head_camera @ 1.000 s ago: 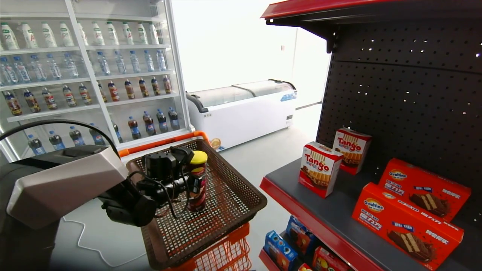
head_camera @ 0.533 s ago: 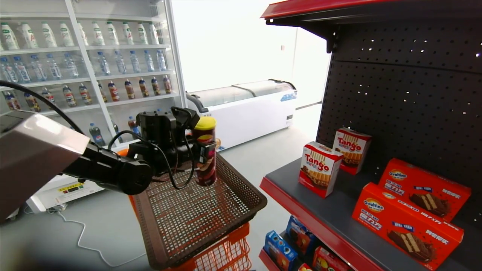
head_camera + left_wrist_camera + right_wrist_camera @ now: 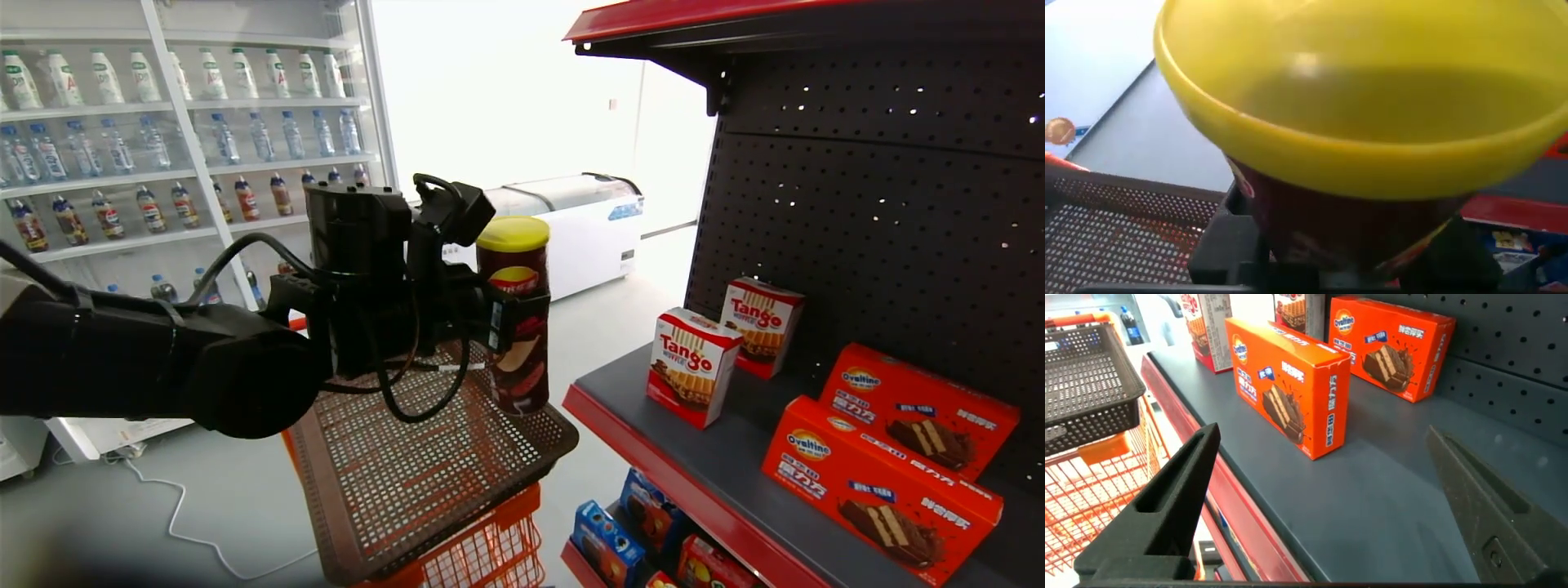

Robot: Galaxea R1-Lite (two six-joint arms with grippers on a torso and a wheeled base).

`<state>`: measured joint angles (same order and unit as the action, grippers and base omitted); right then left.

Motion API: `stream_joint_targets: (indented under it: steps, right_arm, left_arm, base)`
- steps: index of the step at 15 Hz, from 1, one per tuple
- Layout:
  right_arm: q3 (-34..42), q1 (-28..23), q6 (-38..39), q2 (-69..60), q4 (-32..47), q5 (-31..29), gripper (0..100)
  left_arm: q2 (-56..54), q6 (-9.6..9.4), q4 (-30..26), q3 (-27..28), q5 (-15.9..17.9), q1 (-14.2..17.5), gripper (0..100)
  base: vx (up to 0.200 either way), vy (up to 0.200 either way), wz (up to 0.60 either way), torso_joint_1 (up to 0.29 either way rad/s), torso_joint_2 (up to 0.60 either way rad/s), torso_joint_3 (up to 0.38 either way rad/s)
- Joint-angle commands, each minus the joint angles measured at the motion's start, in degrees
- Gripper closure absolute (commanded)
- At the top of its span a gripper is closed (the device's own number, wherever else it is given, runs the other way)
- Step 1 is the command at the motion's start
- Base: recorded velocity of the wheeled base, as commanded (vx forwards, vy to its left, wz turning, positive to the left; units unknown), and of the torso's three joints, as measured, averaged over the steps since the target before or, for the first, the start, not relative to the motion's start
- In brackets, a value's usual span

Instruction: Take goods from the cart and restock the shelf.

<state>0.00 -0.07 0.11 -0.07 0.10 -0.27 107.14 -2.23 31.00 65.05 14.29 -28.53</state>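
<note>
We judge the can [image 3: 522, 376] in transit to the shelf [image 3: 727, 449].
Head view: our left gripper [image 3: 516, 322] clamps it upright above the basket [image 3: 408, 482], short of the shelf; next we must swing it right onto bare board. Left wrist: the lid [image 3: 1372, 106] sits close under the camera. Right wrist: our right gripper [image 3: 1323, 514] hangs agape over the shelf.

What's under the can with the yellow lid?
The brown mesh basket lies below the can, which the left end effector holds up. That end effector hides part of the basket floor.
</note>
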Motion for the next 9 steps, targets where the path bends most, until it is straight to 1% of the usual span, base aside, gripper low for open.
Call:
stream_joint_targets:
  steps: [1,2,4,5,6,7,8,9]
  right_arm:
    - [0.0,0.0,0.0,0.1,0.0,0.0,0]
    - [0.0,0.0,0.1,0.1,0.0,0.0,0]
    - [0.0,0.0,0.1,0.1,0.0,0.0,0]
    - [0.0,0.0,0.1,0.1,0.0,0.0,0]
    - [0.0,0.0,0.1,0.1,0.0,0.0,0]
    - [0.0,0.0,0.1,0.1,0.0,0.0,0]
    - [0.0,0.0,0.0,0.1,0.0,0.0,0]
    - [0.0,0.0,0.0,0.1,0.0,0.0,0]
  left_arm:
    - [-4.9,2.49,-1.0,0.0,5.7,-0.9,100]
    - [-6.0,2.58,-2.5,-0.3,6.9,-0.9,100]
    - [-8.8,2.58,-5.7,-1.9,14.2,0.0,100]
    - [-11.6,2.58,-8.4,-4.2,18.1,0.1,100]
    - [-14.2,2.49,-10.3,-6.7,19.9,0.0,100]
    - [-15.4,2.49,-10.9,-7.4,20.4,-0.2,100]
    - [-18.0,2.49,-12.5,-8.5,22.5,0.0,100]
    - [-19.1,2.49,-12.8,-9.2,23.8,0.1,100]
  base:
    - [0.000,0.000,0.00,0.000,0.00,0.000]
    - [0.000,0.000,0.00,0.000,0.00,0.000]
    - [0.000,0.000,0.00,0.000,0.00,0.000]
    - [0.000,0.000,0.00,0.000,0.00,0.000]
    - [0.000,0.000,0.00,0.000,0.00,0.000]
    - [0.000,0.000,0.00,0.000,0.00,0.000]
    - [0.000,0.000,0.00,0.000,0.00,0.000]
    - [0.000,0.000,0.00,0.000,0.00,0.000]
